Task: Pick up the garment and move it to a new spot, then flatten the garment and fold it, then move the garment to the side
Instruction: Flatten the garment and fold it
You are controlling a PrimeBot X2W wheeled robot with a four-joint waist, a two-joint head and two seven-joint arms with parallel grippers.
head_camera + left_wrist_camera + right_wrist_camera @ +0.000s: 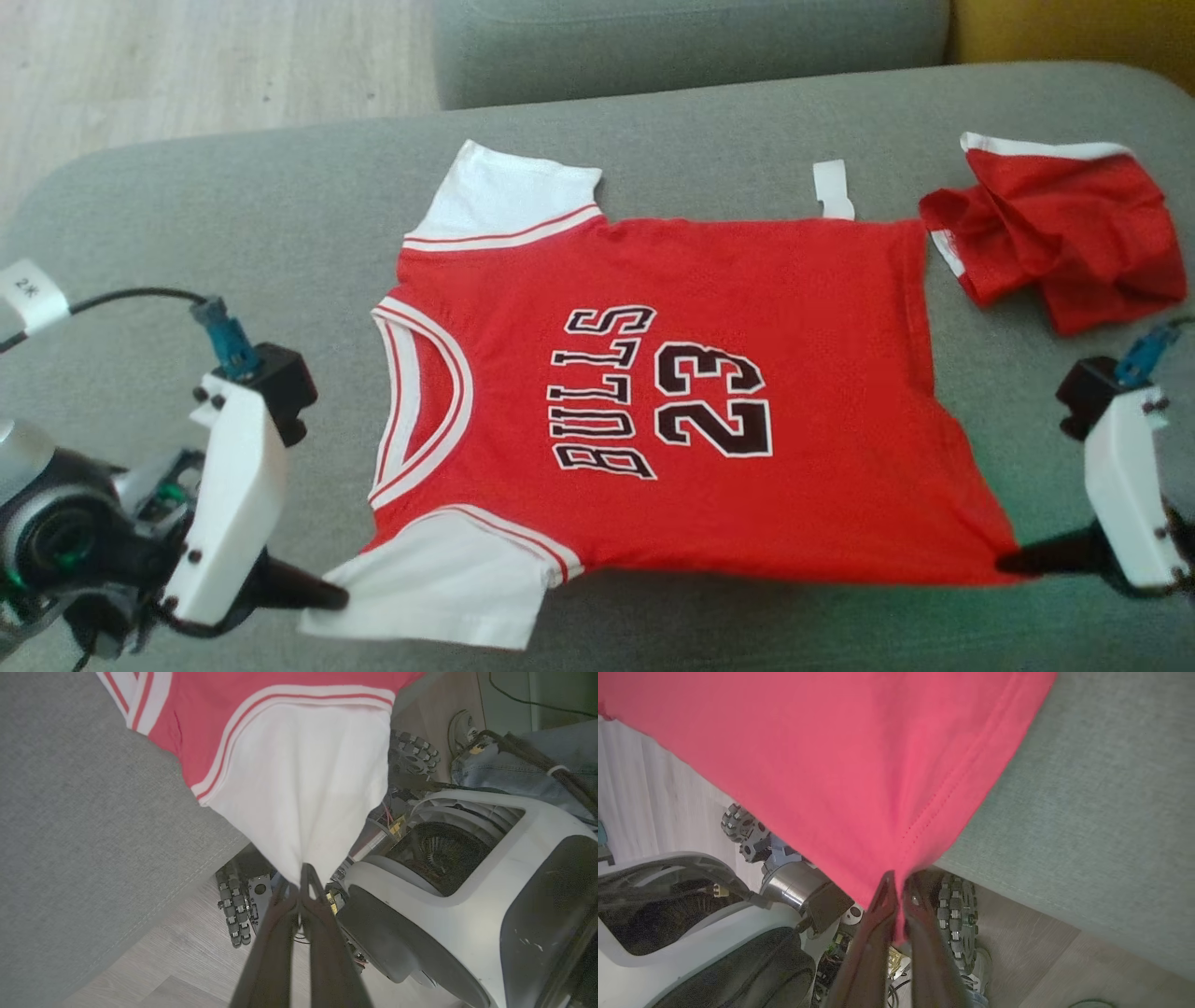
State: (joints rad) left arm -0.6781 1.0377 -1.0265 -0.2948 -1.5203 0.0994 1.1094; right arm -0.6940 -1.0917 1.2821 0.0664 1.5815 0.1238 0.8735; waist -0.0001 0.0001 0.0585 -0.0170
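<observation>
I see a grey upholstered cushion (187, 233) carrying everything. The red jersey (709, 504) lies spread flat on it, stretching from my left pincer (336, 595) to my right pincer (1004, 563). A crumpled red garment (1064, 233) sits beyond the right pincer. A white tag (834, 189) lies at the jersey's far edge.

The head camera looks steeply down from above and behind, taking in the whole jersey (822, 467) on the grey cushion (233, 205), between the left pincer (334, 597) and the right pincer (1006, 563). Each wrist camera sits close behind its own pincer, looking along the fingers at cloth nipped at the tips, with the robot's base (467, 896) and the floor (177, 956) beyond. All views share the jersey's near edge.
</observation>
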